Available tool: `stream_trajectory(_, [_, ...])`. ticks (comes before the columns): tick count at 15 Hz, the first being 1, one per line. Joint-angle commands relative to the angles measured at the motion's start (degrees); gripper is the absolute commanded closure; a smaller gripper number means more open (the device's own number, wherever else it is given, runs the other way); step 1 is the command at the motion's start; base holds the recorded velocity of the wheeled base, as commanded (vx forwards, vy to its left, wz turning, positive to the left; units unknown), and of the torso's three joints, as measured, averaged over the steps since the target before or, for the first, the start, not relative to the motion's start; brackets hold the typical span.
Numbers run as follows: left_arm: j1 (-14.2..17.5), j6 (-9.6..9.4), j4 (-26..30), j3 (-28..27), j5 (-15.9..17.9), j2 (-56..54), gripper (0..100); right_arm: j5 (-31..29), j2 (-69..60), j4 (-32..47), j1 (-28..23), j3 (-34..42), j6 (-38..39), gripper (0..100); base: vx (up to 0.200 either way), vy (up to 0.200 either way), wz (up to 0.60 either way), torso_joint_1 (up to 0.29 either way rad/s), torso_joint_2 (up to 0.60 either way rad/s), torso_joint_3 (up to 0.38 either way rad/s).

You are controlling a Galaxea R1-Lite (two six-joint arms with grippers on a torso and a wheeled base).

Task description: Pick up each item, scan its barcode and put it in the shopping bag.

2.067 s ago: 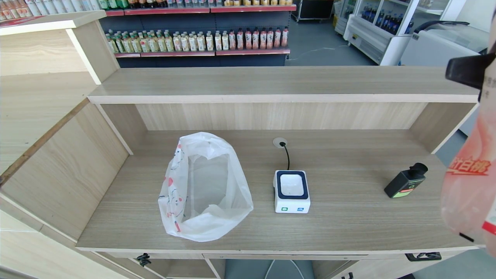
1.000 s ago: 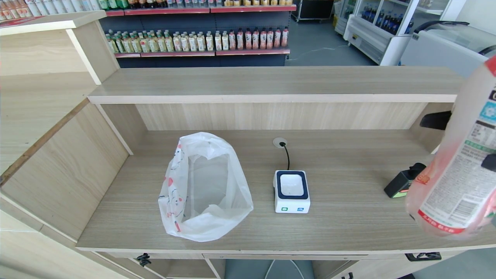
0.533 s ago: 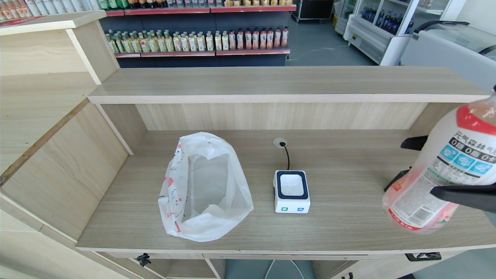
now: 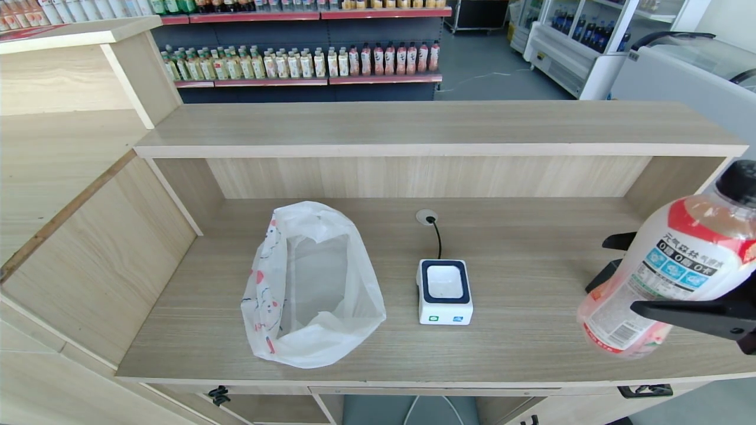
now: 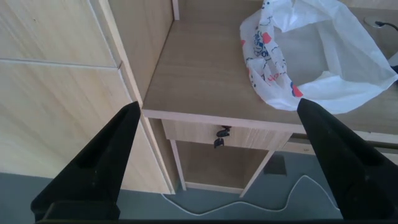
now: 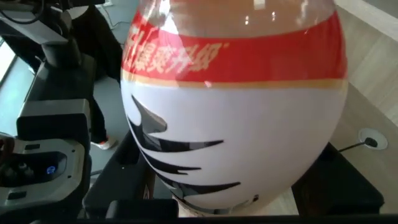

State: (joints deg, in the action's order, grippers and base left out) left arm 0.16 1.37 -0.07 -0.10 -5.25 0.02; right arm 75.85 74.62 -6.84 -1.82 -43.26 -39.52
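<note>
Shop shelves [image 4: 307, 62] with drinks stand behind the wooden worktop [image 4: 531, 342]. Our right end effector [image 4: 635, 274] holds a pink drink bottle [image 4: 667, 277], tilted in the air over the worktop's right end, well apart from the scanner [image 4: 444, 289]. Our left end effector [image 5: 219, 104] is wide and holds nothing. We judge the scan step is in hand: next, 1 move must turn the barcode to the scanner window, then the bottle goes to the open shopping bag [image 4: 313, 283].

Bright, even light w/ soft shadows; glare on bottle [image 6: 233, 106]; head-view edges bowed.
</note>
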Motion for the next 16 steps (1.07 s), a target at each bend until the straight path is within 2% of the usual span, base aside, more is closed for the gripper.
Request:
stream_trajectory(1, [0.02, 0.04, -0.01, 0.01, -0.02, -0.02, 0, 0.61, -0.09, 2.36, -2.93, 0.2, -1.0, 100, 0.0, 0.0, 0.0, 0.0, 0.0, 0.0])
stream_trajectory(6, [0.02, 0.04, -0.01, 0.1, -0.02, -0.02, 0, 1.93, 0.18, 3.32, -10.4, -0.86, -1.61, 100, 0.0, 0.0, 0.0, 0.0, 0.0, 0.0])
stream_trajectory(9, [0.02, 0.04, -0.01, 0.01, -0.02, -0.02, 0, 1.93, 0.79, 4.47, -11.98, -2.79, -1.0, 100, 0.0, 0.0, 0.0, 0.0, 0.0, 0.0])
stream_trajectory(10, [0.02, 0.04, -0.01, 0.01, -0.02, -0.02, 0, 1.85, 2.02, 9.74, -12.69, -3.32, -2.4, 100, 0.0, 0.0, 0.0, 0.0, 0.0, 0.0])
stream_trajectory(12, [0.02, 0.04, -0.01, 0.01, -0.02, -0.02, 0, 1.41, 3.34, 9.65, -15.15, -4.28, -3.02, 100, 0.0, 0.0, 0.0, 0.0, 0.0, 0.0])
stream_trajectory(16, [0.02, 0.04, -0.01, 0.01, -0.02, -0.02, 0, -1.67, 4.83, 9.21, -15.67, -6.04, -4.95, 100, 0.0, 0.0, 0.0, 0.0, 0.0, 0.0])
